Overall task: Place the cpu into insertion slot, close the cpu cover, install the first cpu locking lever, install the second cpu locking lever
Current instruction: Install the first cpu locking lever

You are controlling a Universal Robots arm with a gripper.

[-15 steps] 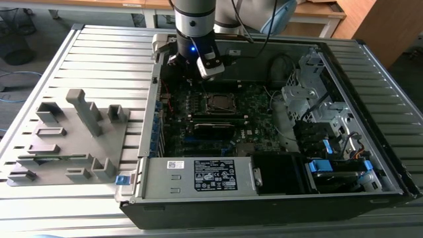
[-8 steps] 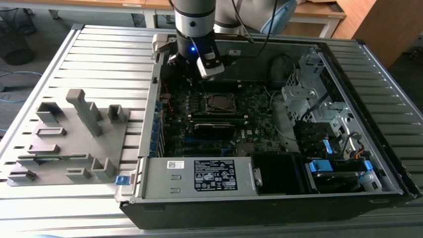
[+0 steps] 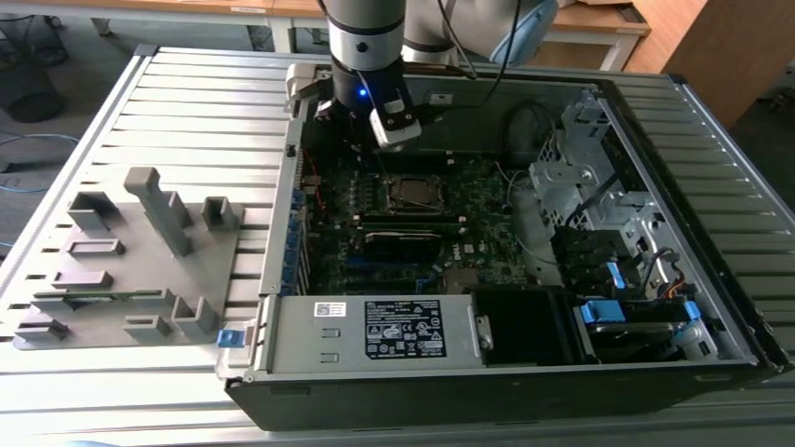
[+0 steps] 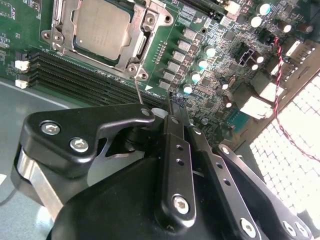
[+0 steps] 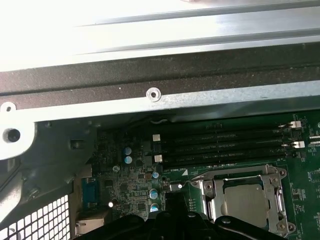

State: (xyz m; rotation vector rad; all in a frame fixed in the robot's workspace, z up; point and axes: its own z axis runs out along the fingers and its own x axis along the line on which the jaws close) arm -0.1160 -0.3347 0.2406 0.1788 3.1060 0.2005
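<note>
The cpu [image 4: 102,27] [image 5: 245,200], with its dull silver top, lies flat in the insertion slot [image 3: 412,194] on the green motherboard. The cpu cover [image 4: 141,37] [image 5: 240,175], a silver frame, lies down around it. A thin metal locking lever [image 4: 138,89] stands up from one corner of the socket and reaches towards my fingertips. My gripper [image 4: 172,107] [image 3: 395,130] [image 5: 172,200] hangs just beside that corner, between the socket and the case's back wall. Its black fingers [image 4: 172,150] are shut together, and I see nothing held between them.
Long black memory slots [image 4: 75,85] [image 5: 225,145] run along one side of the socket. Red-white twisted wires [image 4: 280,75] cross near the ports. The case wall [image 5: 150,100] is close by. A labelled power supply box [image 3: 372,331] and a grey fixture block [image 3: 125,261] lie farther off.
</note>
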